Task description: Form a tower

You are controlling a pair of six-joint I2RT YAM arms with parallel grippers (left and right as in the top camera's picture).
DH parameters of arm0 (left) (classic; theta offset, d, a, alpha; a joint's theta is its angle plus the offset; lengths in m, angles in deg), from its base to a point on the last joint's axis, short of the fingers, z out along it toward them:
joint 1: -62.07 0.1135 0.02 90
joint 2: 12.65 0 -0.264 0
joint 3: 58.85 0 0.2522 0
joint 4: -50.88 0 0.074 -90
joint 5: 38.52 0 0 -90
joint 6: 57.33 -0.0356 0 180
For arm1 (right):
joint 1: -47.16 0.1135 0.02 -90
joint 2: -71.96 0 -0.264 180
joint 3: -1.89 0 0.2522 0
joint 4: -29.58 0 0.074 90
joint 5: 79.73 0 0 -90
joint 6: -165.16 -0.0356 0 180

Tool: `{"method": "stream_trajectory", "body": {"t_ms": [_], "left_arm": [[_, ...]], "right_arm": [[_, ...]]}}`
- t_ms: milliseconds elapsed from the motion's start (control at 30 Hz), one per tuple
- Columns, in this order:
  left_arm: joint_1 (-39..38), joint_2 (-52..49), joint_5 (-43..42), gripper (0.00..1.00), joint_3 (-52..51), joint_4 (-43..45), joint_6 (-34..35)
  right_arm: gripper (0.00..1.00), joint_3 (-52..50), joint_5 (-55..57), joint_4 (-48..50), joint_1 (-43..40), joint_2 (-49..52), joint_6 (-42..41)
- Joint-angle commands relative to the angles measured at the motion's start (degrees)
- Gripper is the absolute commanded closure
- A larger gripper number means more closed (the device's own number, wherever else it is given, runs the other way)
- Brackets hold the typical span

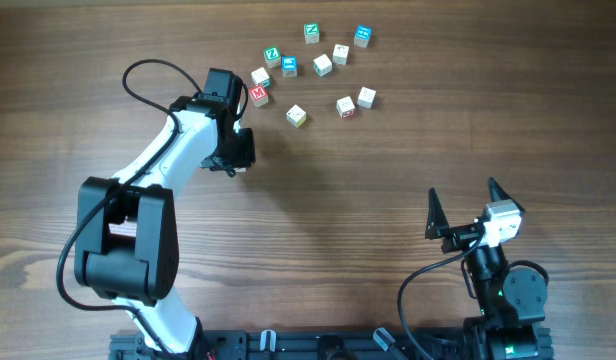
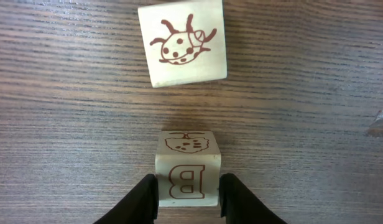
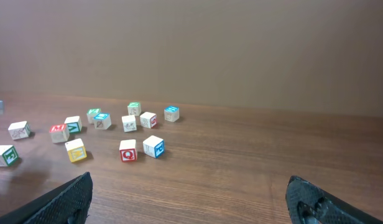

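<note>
In the left wrist view my left gripper is shut on a pale wooden cube with a brown letter B on its side. The black fingers press both of its flanks. Just beyond it is a cream cube with a ladybug drawing. It looks larger, so it sits nearer the camera, and whatever lies under it is hidden. From overhead the left gripper points down and covers both cubes, so the tower is hidden. My right gripper is open at the near right, far from all cubes, with nothing between its fingers.
Several loose cubes with green, blue and red faces lie scattered at the far middle of the table. In the right wrist view a white cube with a green face at the left edge is the nearest. The left arm reaches across the left side.
</note>
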Motion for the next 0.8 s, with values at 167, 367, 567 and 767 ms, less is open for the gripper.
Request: {"method": "stream_trajectory", "body": {"t_ms": [167, 367, 567, 767], "left_arm": [[-0.2, -1.2, 0.8, 0.57, -1.9, 2.2, -0.3], [-0.2, -1.2, 0.8, 0.65, -2.5, 2.9, -0.3], [-0.2, -1.2, 0.8, 0.69, -2.5, 1.5, -0.3], [-0.2, -1.2, 1.0, 0.69, -2.5, 0.9, -0.3]], "right_arm": [[0.0, -0.1, -0.9, 0.3, -0.2, -0.3, 0.8], [0.0, -0.1, -0.9, 0.3, -0.2, -0.3, 0.8], [0.0, -0.1, -0.9, 0.3, -0.2, -0.3, 0.8], [0.0, -0.1, -0.9, 0.3, -0.2, -0.3, 0.8]]}}
